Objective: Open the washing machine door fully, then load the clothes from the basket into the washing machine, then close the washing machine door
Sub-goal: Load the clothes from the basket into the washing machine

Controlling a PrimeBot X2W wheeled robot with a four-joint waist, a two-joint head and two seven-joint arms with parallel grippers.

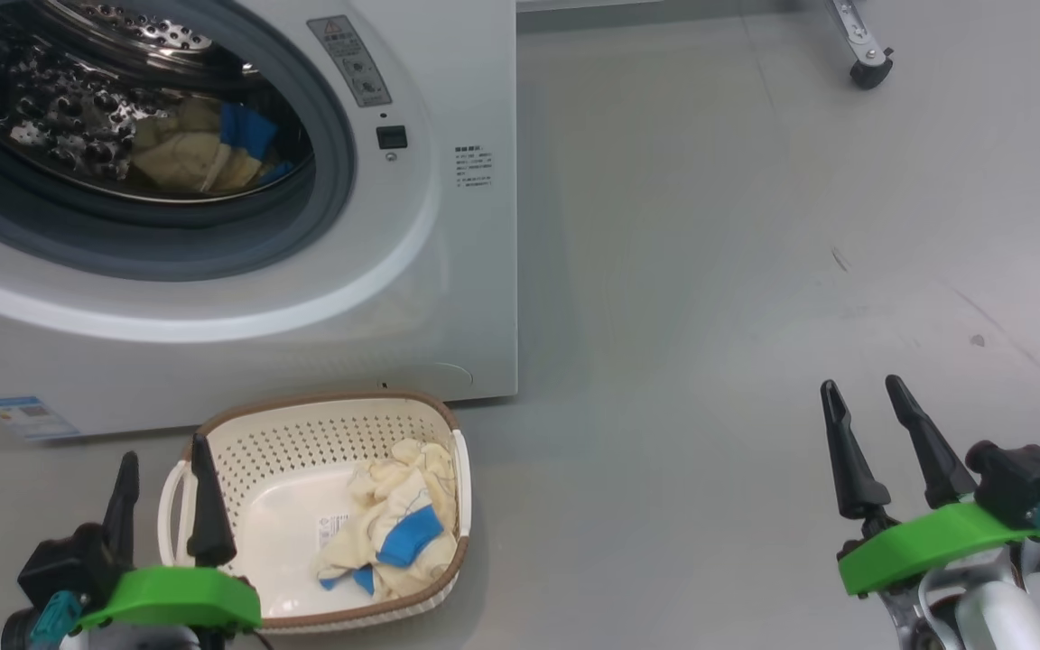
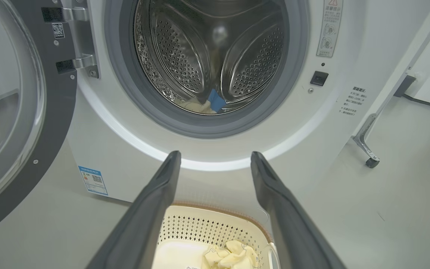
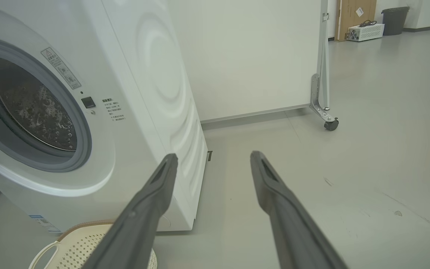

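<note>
Our left jaws stand spread wide and hold nothing. Their dark fingers (image 1: 206, 515) rise at the lower left of the head view, and the inner one crosses in front of the left end of the basket (image 1: 303, 442); we cannot tell whether it touches the rim. In the left wrist view these fingers point at the white front below the opening, with the basket under them. Our right jaws are just as wide apart and equally empty, their fingers (image 1: 849, 469) over bare grey floor (image 1: 755, 271), well apart from the basket and off to the right of the washing machine (image 1: 448, 298). The basket sits on the floor just in front of the washing machine's lower right corner, and some of the clothes (image 1: 394, 524), cream with blue trim, lie bunched against its right side, beside the sticker on its base. More clothes (image 1: 195, 149) of the same kind lie at the bottom of the steel drum (image 2: 185, 56), inside the grey seal (image 1: 330, 181). The washing machine door (image 2: 54, 123) is swung out wide on its hinges at the left of the opening, seen in the left wrist view. A small blue label (image 1: 23, 417) marks the machine's lower left corner. Farther right, a castor (image 1: 870, 72) on a metal leg stands on the floor.
</note>
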